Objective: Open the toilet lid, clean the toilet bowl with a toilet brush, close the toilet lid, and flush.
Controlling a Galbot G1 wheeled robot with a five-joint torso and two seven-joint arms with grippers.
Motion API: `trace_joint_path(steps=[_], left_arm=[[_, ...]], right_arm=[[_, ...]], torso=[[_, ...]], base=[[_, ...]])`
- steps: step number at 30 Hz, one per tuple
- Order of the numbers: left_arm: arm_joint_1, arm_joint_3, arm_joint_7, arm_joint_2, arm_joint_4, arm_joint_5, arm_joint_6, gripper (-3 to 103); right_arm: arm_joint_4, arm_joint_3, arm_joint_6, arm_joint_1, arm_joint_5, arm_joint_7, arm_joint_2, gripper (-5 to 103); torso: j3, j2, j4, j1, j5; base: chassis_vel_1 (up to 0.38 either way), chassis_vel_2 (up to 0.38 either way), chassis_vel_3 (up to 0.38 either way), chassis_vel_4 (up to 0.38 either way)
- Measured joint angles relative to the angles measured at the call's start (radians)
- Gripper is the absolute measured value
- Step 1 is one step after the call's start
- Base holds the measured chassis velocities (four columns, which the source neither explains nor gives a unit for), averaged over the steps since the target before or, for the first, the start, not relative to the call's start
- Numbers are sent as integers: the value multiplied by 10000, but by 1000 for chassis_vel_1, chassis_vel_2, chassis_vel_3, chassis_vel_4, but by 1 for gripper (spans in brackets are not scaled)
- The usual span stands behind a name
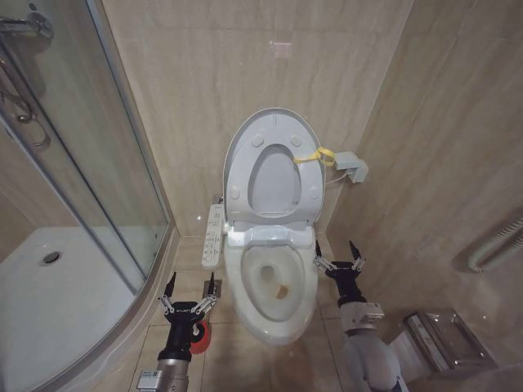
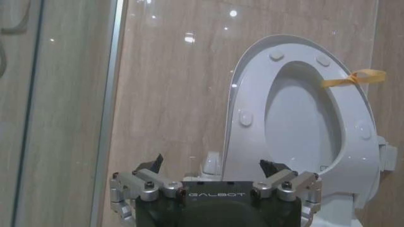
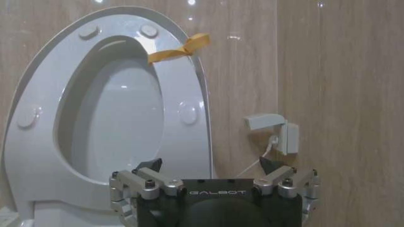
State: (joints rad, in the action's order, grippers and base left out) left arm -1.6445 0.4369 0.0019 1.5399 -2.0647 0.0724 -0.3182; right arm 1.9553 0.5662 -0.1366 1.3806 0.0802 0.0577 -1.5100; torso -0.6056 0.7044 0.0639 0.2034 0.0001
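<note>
White plastic stands upright against the far tiled wall: the toilet lid (image 1: 270, 131) is raised, and the ring-shaped seat (image 1: 274, 175) is up with it, leaning flat on the lid's face. A yellow tag (image 1: 317, 155) hangs at the lid's right rim. So the first step, opening, looks done. The toilet bowl (image 1: 274, 286) lies open below, with a little water and a brownish spot at the bottom, and its button panel (image 1: 213, 237) runs along its left side.

What is left, by my reading, is nearly everything else: brushing the bowl, lowering the lid and flushing. The toilet brush (image 1: 198, 336) sits on the floor to the left of the bowl's pedestal, near the robot; its red holder peeks out just behind the left arm, and I cannot make out the handle (the arm covers most of it). Nothing has hold of it.

The left tool (image 1: 189, 292) hovers low, left of the bowl and above the brush holder, its two fingers spread wide apart and holding nothing. The right tool (image 1: 340, 256) hangs just beside the bowl's right rim, fingers likewise spread wide and bare, touching nothing that I can see. Both wrist views look past the parted fingertips to the upright lid and seat, which are well beyond them. A small white box (image 1: 351, 166) with a cord sits on the wall to the right of the lid
</note>
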Motion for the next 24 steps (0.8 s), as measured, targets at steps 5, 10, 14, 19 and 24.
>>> trace_joint_path(steps=[5, 10, 14, 19, 24], left_arm=[[0, -1, 0, 0, 0, 0, 0, 100], [-1, -1, 0, 0, 0, 0, 0, 100], [0, -1, 0, 0, 0, 0, 0, 100], [0, -1, 0, 0, 0, 0, 0, 100], [-1, -1, 0, 0, 0, 0, 0, 100]], right_arm=[[0, 0, 0, 3, 0, 0, 0, 100], [0, 1, 0, 4, 0, 0, 0, 100], [0, 0, 0, 3, 0, 0, 1, 100], [0, 0, 0, 3, 0, 0, 0, 100], [0, 0, 1, 3, 0, 0, 0, 100]], torso=[[2, 1, 2, -5, -1], [3, 1, 2, -7, -1], [2, 1, 1, -6, -1], [2, 1, 1, -6, -1], [2, 1, 1, -6, -1]], base=[[-13, 6, 7, -10], [0, 0, 0, 0], [0, 0, 0, 0], [0, 0, 0, 0], [0, 0, 0, 0]])
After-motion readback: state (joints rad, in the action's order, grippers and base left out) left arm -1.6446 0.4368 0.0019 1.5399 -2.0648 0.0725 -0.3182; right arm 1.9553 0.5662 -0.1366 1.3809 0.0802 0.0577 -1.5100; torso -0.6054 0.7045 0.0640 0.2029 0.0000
